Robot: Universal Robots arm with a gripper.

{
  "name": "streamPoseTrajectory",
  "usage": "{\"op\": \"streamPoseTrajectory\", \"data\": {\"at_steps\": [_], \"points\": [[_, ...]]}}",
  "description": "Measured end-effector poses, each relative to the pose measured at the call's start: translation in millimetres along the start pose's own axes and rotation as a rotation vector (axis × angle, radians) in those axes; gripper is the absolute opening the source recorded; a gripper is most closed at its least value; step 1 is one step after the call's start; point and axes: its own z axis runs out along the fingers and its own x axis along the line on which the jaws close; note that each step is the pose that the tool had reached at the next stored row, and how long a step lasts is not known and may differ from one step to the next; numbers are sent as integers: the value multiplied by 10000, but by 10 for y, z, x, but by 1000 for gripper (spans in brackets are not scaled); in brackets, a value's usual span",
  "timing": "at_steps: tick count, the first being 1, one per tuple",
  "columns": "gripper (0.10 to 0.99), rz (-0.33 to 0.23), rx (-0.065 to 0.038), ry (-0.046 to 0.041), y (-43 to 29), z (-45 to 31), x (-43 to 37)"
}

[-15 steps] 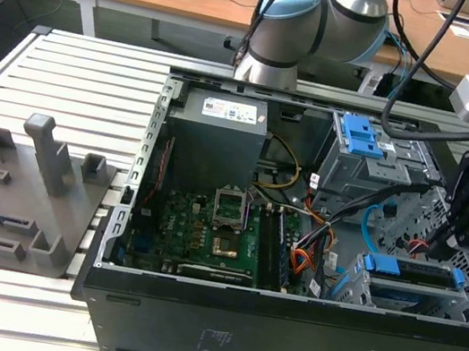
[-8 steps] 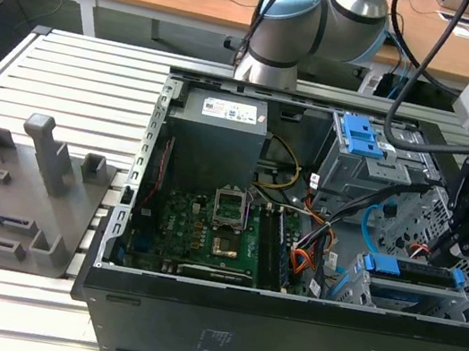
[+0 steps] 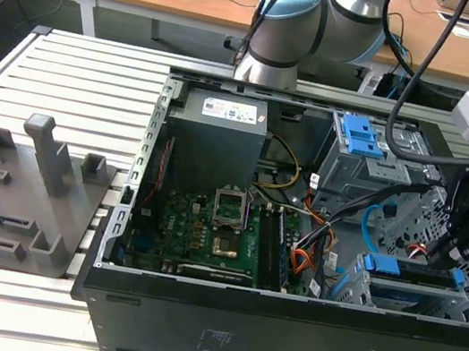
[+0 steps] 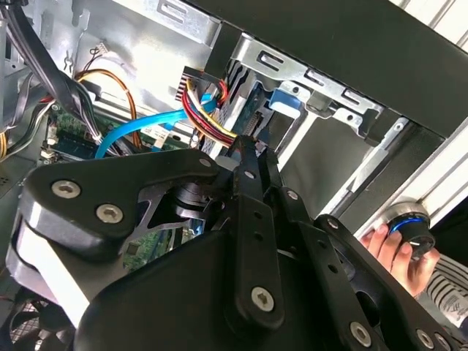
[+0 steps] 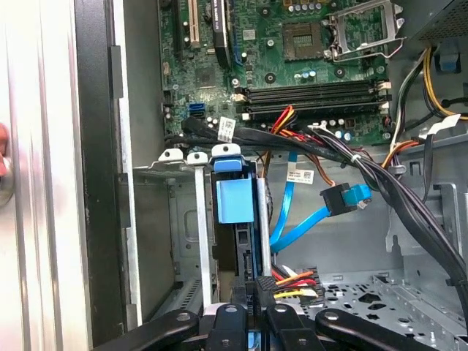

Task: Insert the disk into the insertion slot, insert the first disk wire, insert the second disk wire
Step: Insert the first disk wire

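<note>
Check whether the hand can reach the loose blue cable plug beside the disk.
Probably yes: the blue plug hangs in open space beside the disk, nothing covering it; black cables pass close.

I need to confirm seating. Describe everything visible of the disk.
The disk stands on edge inside the insertion slot, a grey sheet-metal bay. Its dark narrow edge and bright blue plastic carrier show, with a blue tab at the end towards the motherboard. A plug with red, yellow and black wires sits at its other end, by the claw.
</note>
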Motion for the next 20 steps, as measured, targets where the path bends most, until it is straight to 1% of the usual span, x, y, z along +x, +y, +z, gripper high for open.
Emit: {"op": "streamPoseTrajectory", "data": {"at_steps": [6,11,14,20], "points": [[165,0,-1,-3,-1,36,-3],[165,-2,-4,-49,-2,54,-8],[165,-3,-5,-52,-3,66,-9],[165,-26,-4,-62,-5,64,-10]]}}
